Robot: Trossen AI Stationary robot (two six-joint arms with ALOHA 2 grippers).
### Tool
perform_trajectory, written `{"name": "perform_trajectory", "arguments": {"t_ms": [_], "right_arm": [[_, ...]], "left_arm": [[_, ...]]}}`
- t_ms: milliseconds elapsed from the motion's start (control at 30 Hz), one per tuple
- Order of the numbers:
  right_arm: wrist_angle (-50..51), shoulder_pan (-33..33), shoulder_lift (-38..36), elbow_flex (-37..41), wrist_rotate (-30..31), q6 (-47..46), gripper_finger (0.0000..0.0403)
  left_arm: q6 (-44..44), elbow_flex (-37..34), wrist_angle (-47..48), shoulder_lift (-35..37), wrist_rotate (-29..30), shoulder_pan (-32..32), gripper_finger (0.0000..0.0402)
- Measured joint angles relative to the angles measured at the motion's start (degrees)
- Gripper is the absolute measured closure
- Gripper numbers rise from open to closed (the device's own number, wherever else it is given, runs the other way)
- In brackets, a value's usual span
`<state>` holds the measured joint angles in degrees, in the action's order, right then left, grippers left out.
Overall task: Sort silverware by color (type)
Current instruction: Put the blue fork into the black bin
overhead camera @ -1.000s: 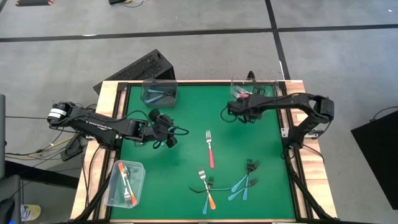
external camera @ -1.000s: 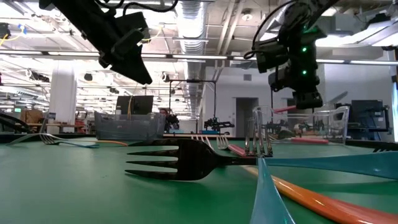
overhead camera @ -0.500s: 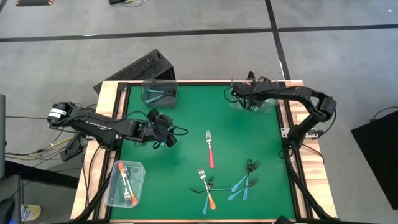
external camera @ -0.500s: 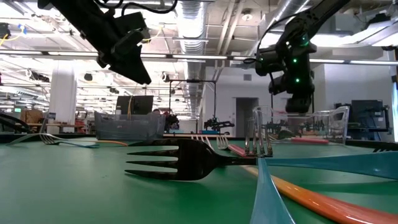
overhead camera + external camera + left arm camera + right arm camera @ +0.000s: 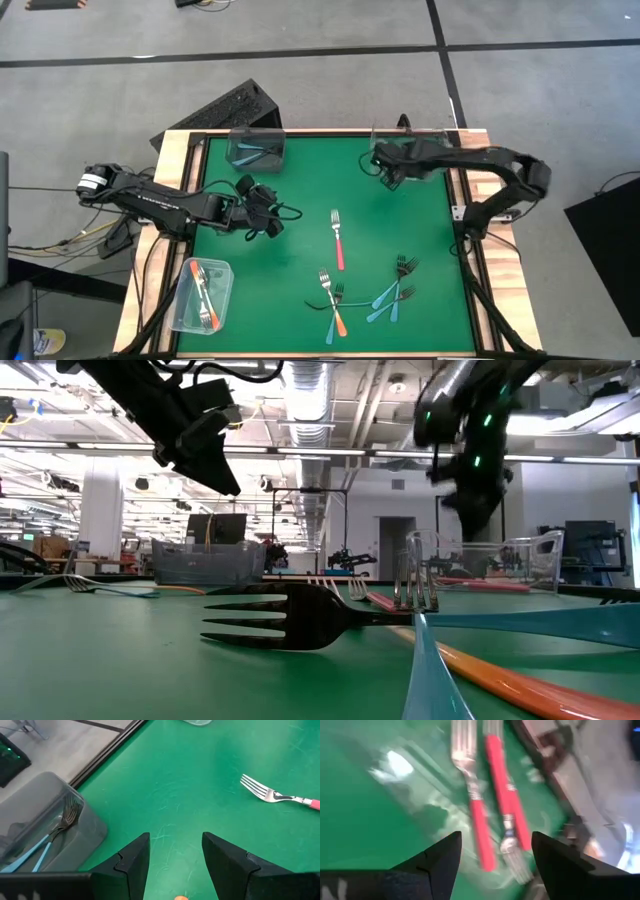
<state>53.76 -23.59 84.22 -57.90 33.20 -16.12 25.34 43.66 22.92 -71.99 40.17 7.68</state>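
Loose silverware lies on the green mat: a pink-handled fork in the middle, and orange and blue forks in a cluster toward the near edge. My right gripper hangs open above the clear container at the far right. Three red-handled forks lie in the container below the gripper. My left gripper hovers open over the mat's left half, with nothing between its fingers.
A clear container with blue forks stands at the far left. Another container with orange forks sits at the near left corner. A wooden frame rims the mat. Bare mat lies between the two arms.
My right gripper carried a red-handled fork toward the table's far right, over the clear container. There it opened and let go, and it has since stayed at about the same height. The fork now lies in the container.
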Motion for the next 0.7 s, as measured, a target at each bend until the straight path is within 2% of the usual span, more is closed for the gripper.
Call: {"name": "perform_trajectory", "arguments": {"t_ms": [100,300,400,533,700], "right_arm": [[-0.80,6.50,-5.80,1.07,-2.49,-6.29,0.0134],[-8.51,21.44,-17.20,9.22,-7.87,-21.15,0.0134],[-10.75,30.32,-20.11,12.85,-10.73,-28.99,0.0134],[-10.37,41.83,-20.59,14.60,-9.83,-42.46,0.0133],[-10.54,53.14,-16.47,14.59,-10.18,-56.04,0.0133]], "left_arm": [[0.50,0.00,0.01,-0.01,0.76,0.73,0.0233],[2.79,-0.01,-0.58,-0.02,7.45,5.98,0.0233],[2.11,-2.14,-7.65,-0.02,8.13,7.88,0.0233],[-3.25,-7.41,-23.18,-0.04,3.59,8.53,0.0233],[-8.21,-13.40,-39.29,-0.04,-4.67,7.34,0.0233]]}}
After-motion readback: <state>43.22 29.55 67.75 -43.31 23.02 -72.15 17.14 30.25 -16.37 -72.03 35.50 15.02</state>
